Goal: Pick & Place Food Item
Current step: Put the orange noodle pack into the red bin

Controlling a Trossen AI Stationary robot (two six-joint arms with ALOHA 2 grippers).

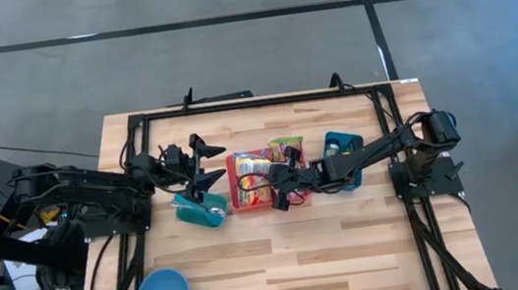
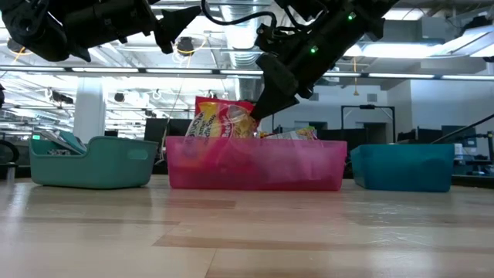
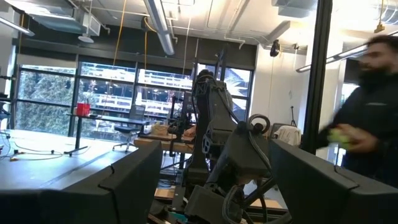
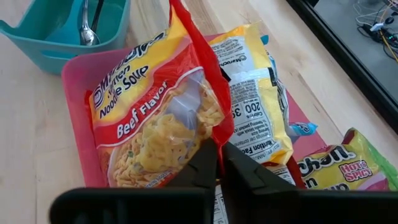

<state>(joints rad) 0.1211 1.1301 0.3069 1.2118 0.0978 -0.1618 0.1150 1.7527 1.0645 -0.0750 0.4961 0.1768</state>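
- Right end effector (image 4: 219, 163): clenched on the lower red edge of the beef noodle soup packet (image 4: 155, 118); the seam is pinched between both fingers.
- Packet location: directly ahead of the right end effector, rising away from it, partly lifted over the pink tray (image 2: 255, 166). In the low view its top stands above the tray rim, tilted.
- Long axis: runs outward from the pinch point, roughly in line with the fingers; the packet hangs from one edge, so it will likely swing on a lift.
- Appearance: red and yellow wrapper, clear window showing pale crinkled noodles, "Beef Flavor" printed in white. Film looks thin and crinkly.
- Beside it, just past the right end effector: a yellow ramen packet (image 4: 255, 81) and a hot-and-spicy packet (image 4: 339, 165), both lying in the tray.
- Left end effector (image 1: 204, 165): released, fingers spread wide, above the teal bin (image 1: 200, 210), near the tray but clearly farther from the packet than the right.
- Judgement: grip made, right end effector still and just starting to open; destination not evident.
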